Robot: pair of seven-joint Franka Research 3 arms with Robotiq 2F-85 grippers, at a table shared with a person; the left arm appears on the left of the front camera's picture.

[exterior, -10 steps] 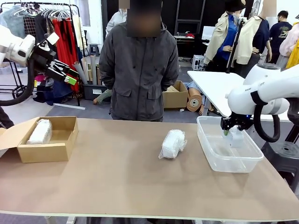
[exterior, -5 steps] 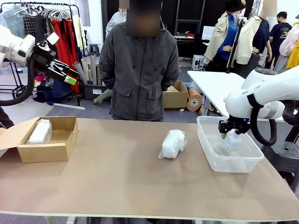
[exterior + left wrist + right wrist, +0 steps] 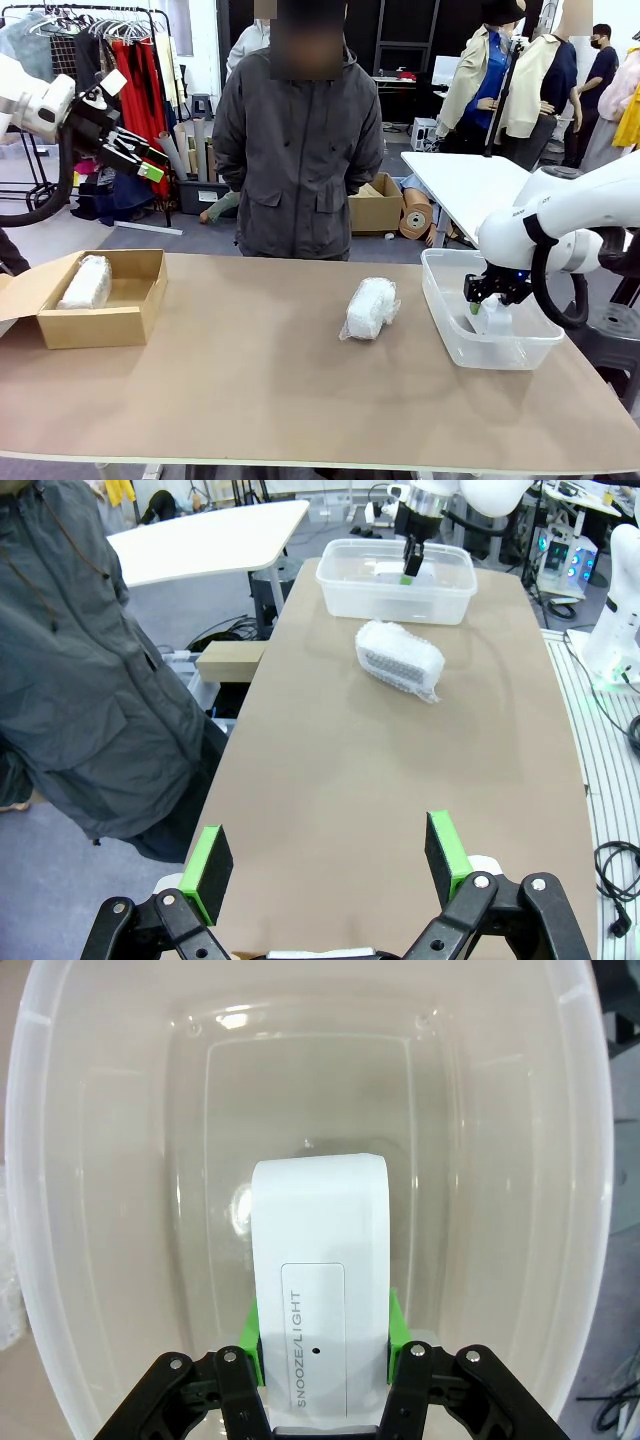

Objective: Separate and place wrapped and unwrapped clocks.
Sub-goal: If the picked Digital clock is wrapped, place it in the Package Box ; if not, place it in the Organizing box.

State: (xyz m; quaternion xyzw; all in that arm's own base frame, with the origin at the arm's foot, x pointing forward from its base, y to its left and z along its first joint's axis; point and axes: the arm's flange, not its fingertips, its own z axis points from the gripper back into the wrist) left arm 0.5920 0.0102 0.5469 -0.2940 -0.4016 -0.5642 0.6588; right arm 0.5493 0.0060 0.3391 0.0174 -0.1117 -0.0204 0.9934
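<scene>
Right gripper [image 3: 478, 300] lower than one second ago, sunk from above the rim into the clear tub [image 3: 448, 325] at the table's [image 3: 250, 390] right end; all else unchanged. Item 1, bare clock [image 3: 318, 1260]: smooth white block with rounded edges, "SNOOZE/LIGHT" printed on the face, pinched between the green pads across its narrow width at the printed end, the free end hanging over the tub floor; whether it touches the floor cannot be told. Judged rigid, light and slippery; flat sides suit a two-pad pinch, and a short drop looks harmless. Item 2, wrapped clock [image 3: 370, 305]: lumpy bundle in crinkly translucent film, lying mid-table, close beside the clear tub, well apart from the cardboard box. Judged hard at the core, soft and sliding at the skin; best taken across its short width at the middle, pads closed past the loose film. Item 3, second wrapped clock [image 3: 87, 282]: lying inside the cardboard box [image 3: 100, 325] at the left end. Left gripper [image 3: 150, 165]: raised high over the left side, jaws spread wide, nothing between them. Person [image 3: 295, 160]: standing at the far edge.
</scene>
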